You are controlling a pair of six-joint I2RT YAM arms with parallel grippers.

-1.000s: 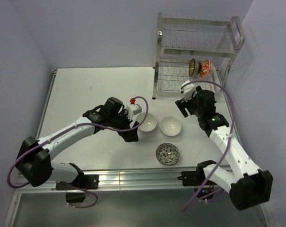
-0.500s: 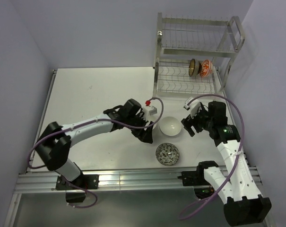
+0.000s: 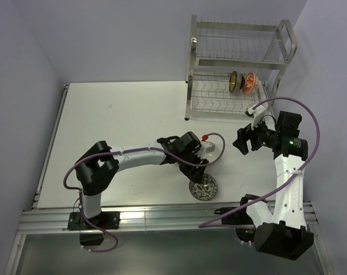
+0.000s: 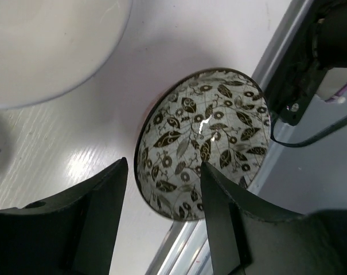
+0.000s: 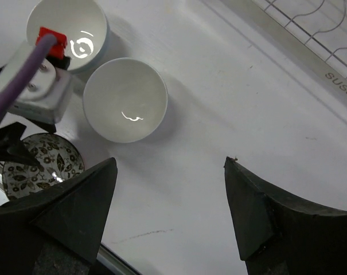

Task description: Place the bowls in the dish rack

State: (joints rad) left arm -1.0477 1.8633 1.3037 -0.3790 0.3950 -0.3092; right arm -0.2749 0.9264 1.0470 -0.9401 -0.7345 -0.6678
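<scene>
From the top external view, the dish rack stood at the far right of the table. A dark brown bowl and an orange-red bowl sat on edge in its lower tier. The left fingers hung at the far rim of the grey-white patterned bowl, and a white bowl showed partly behind the wrist. The right fingers were held near the rack.

In the left wrist view, the left fingers were spread, the patterned bowl's near rim between them; whether they touched it could not be told.

In the right wrist view, the right fingers were spread and held nothing above bare table. The other white bowl lay just beside the first.
</scene>
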